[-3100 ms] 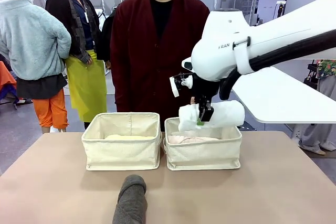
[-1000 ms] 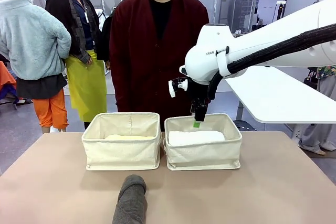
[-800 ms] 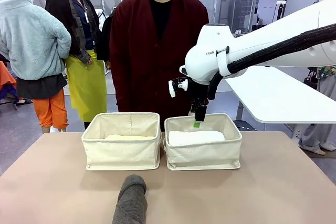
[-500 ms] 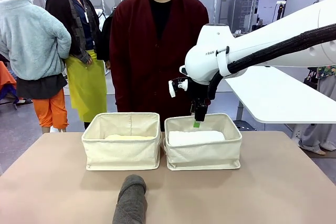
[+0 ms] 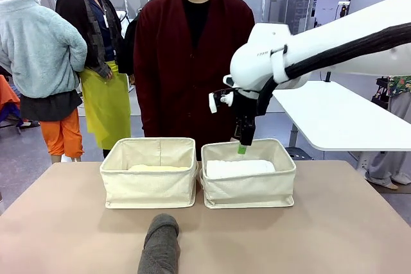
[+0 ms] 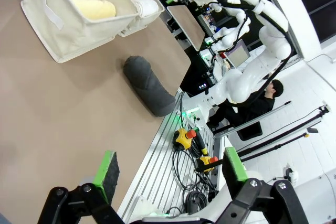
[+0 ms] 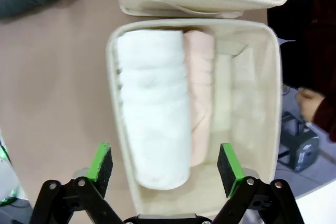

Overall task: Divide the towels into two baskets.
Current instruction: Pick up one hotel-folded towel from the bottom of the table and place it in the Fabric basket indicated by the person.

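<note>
Two cream baskets stand side by side at the table's far edge, a left basket (image 5: 148,187) and a right basket (image 5: 249,189). A white towel (image 7: 155,108) and a pale pink towel (image 7: 201,93) lie side by side in the right basket (image 7: 252,93); the white towel (image 5: 239,168) rises to its rim. A pale yellow towel (image 5: 157,168) rests in the left one. The dark grey towel (image 5: 159,245) lies on the table near the front edge. My right gripper (image 5: 243,148) hangs open and empty just above the right basket. My left gripper (image 6: 167,169) is open above the table's near edge.
A person in a dark red cardigan (image 5: 192,62) stands right behind the baskets; a hand (image 7: 310,103) is beside the right basket. A white table (image 5: 340,117) lies to the right. Bare tabletop (image 5: 321,235) spreads around the grey towel.
The white towel, held over the right basket three seconds ago, now lies in it. In the last half second my right arm has moved slightly.
</note>
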Controlling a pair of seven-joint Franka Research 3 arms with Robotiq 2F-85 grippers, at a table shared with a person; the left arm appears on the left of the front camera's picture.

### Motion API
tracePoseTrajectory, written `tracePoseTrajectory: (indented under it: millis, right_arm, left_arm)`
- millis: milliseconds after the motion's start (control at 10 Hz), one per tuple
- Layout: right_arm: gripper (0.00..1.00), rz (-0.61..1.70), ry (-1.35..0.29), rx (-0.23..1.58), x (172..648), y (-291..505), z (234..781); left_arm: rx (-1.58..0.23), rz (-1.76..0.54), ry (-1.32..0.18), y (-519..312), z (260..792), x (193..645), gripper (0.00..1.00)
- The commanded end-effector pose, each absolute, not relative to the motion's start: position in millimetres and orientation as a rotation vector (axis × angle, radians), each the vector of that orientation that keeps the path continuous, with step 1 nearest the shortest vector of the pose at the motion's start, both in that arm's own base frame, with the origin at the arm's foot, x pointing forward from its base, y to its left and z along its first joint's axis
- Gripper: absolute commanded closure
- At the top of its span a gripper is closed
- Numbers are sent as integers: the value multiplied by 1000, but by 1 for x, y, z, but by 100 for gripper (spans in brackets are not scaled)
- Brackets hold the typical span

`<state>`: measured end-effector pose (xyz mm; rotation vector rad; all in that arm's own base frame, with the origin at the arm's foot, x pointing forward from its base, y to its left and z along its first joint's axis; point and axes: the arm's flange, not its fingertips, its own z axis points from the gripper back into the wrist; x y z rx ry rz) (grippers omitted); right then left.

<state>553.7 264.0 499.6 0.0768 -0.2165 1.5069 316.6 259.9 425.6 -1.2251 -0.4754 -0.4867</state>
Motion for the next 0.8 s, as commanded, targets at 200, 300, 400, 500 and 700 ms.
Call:
tracePoseTrajectory:
  millis: [200,300,400,500,700]
  right_arm:
    - [0,1304,-293,235,468,141,531]
    - [0,1235,-342,304,449,110,543]
    - [0,1146,-393,356,439,79,550]
    - [0,1056,-422,439,429,46,556]
    - [0,836,-484,638,414,-32,557]
  left_arm:
    - [-1229,-496,-476,258,427,309,0]
    - [-1229,-496,-476,258,427,309,0]
    - [-1229,-496,-476,258,427,309,0]
    - [-1229,-496,-476,258,427,309,0]
    - [-1229,-496,-476,258,427,309,0]
